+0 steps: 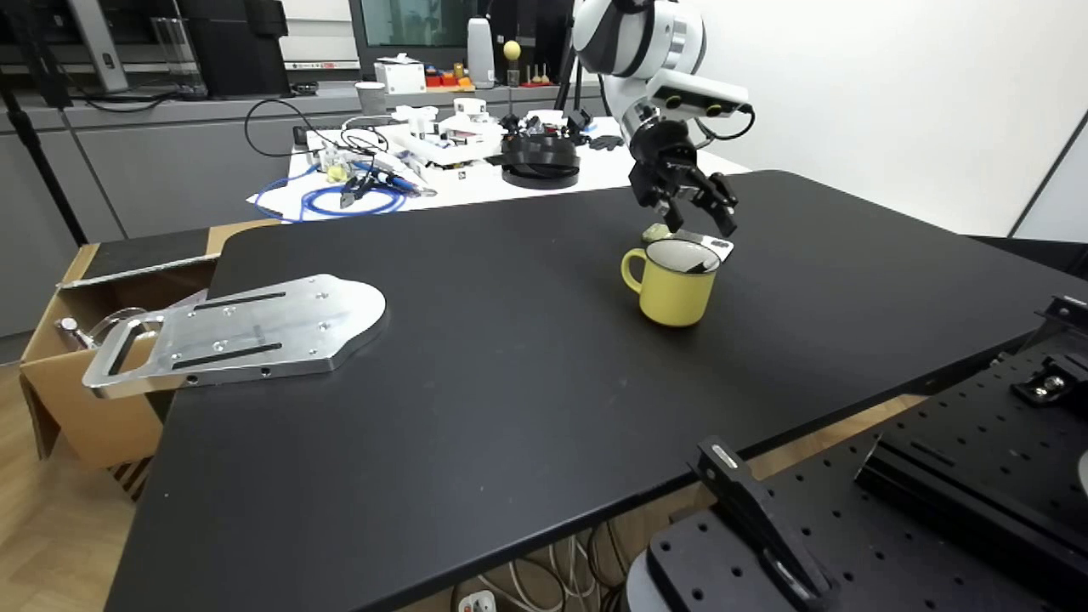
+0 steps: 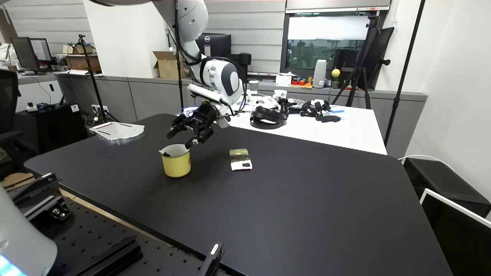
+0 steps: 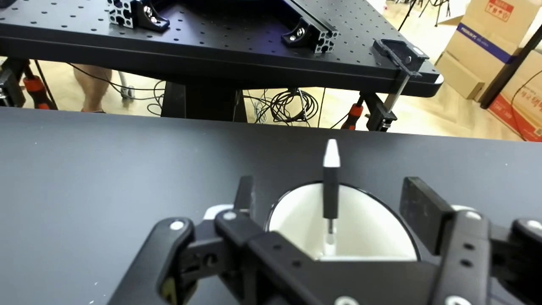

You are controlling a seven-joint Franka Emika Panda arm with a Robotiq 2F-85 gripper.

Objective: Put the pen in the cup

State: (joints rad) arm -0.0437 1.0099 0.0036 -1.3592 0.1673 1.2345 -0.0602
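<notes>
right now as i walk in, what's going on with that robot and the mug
A robot arm is poised at a dark table, its claw open near a yellow mug and holding nothing. The pen leans inside the mug, its pale end sticking out past the rim. So putting the pen in the mug looks done. Away from them, a metal plate lies at the table's edge.

Yellow cup (image 1: 676, 299), white inside; black pen (image 3: 330, 192), white tip
</notes>
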